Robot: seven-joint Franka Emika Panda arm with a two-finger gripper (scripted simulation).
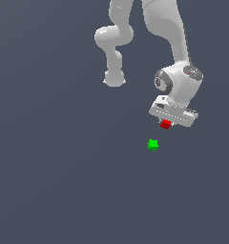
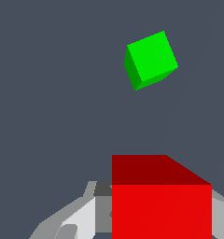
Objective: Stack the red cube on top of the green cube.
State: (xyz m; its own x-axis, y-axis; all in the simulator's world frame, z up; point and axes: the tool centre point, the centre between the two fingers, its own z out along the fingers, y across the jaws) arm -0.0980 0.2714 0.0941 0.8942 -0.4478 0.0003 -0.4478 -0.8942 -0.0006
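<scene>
The red cube point(image 1: 165, 124) sits right under my white gripper point(image 1: 167, 124), between its fingers. In the wrist view the red cube point(image 2: 160, 200) fills the near part of the picture, with grey fingers point(image 2: 76, 217) on either side of it. The gripper looks shut on it. The green cube point(image 1: 153, 144) rests on the dark grey floor point(image 1: 64, 181), a short way below and toward the exterior view's left of the gripper. It also shows in the wrist view point(image 2: 151, 59), apart from the red cube and free of any contact.
The white arm's links point(image 1: 159, 28) and base point(image 1: 114, 78) rise at the top of the exterior view. Nothing else stands on the dark grey floor.
</scene>
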